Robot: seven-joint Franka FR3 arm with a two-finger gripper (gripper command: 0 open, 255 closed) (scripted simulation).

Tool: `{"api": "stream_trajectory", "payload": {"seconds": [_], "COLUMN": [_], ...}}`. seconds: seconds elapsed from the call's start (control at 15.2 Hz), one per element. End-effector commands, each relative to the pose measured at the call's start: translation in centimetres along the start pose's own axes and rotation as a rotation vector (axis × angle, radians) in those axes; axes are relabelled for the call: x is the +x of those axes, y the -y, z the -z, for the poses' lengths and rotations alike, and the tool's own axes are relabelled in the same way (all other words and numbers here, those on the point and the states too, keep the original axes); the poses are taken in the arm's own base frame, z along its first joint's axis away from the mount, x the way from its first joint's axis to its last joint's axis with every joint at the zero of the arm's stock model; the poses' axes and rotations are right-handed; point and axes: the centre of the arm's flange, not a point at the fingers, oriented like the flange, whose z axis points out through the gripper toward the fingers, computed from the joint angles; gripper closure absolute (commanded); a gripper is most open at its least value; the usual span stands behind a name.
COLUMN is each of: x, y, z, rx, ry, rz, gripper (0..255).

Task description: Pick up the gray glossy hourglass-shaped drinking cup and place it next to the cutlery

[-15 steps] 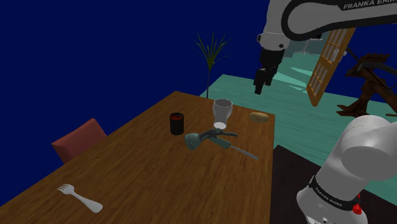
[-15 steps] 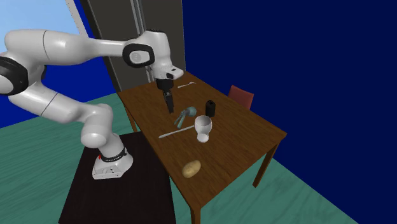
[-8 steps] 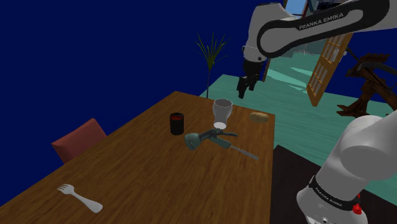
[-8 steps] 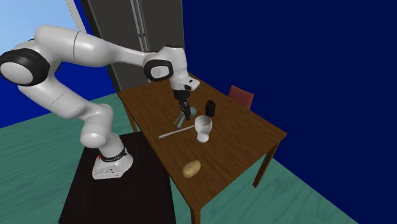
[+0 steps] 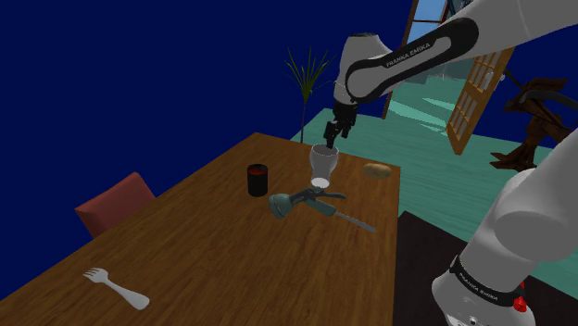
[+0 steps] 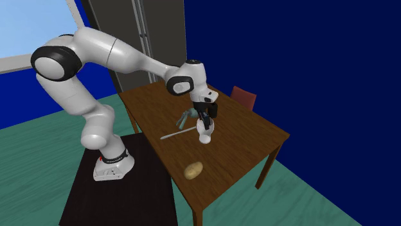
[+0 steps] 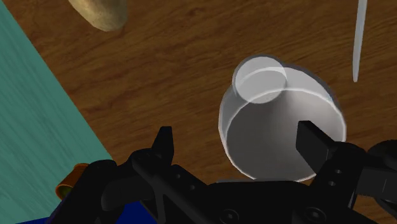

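A long wooden table [image 5: 222,250] carries everything, and the white arm [image 5: 417,51] reaches over its far end in the shoulder view. The second exterior view looks from the other side and takes in the dark stand [image 6: 115,199] on a teal floor, and the table's legs. The shoulder view has a red chair [image 5: 116,204] at the table's left edge and a thin plant [image 5: 306,79] beyond it. On the table lie a grey-green hinged tool [image 5: 296,200], a pale grey hourglass cup [image 5: 323,165] standing upright behind it, a black cup [image 5: 257,180] to the left, a potato [image 5: 375,169] to the right near the edge, and a pale fork [image 5: 116,287] at the near end, well apart from the hourglass cup. The gripper [image 5: 331,132] hangs just above the cup's rim. From the wrist, the gripper [image 7: 238,137] has its fingers spread apart and looks straight down into the cup's mouth. The cup sits off-centre: one fingertip overlaps the rim, the other stands clear beside it over bare wood. Whether the finger touches the rim cannot be told.
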Motion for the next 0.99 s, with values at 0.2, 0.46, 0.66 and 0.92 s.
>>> {"api": "stream_trajectory", "payload": {"seconds": [0.2,0.46,0.66,0.92], "x": [1.6,1.7,1.7,1.7], "y": [-0.3,-0.3,-0.3,-0.3], "z": [-3.0,-5.1,-5.4,-5.4], "rx": [0.002,0.002,0.002,0.002], "ry": [-0.013,-0.013,-0.013,-0.013], "rz": [-0.001,-0.001,-0.001,-0.001], "gripper": [0,0,0,0]}}
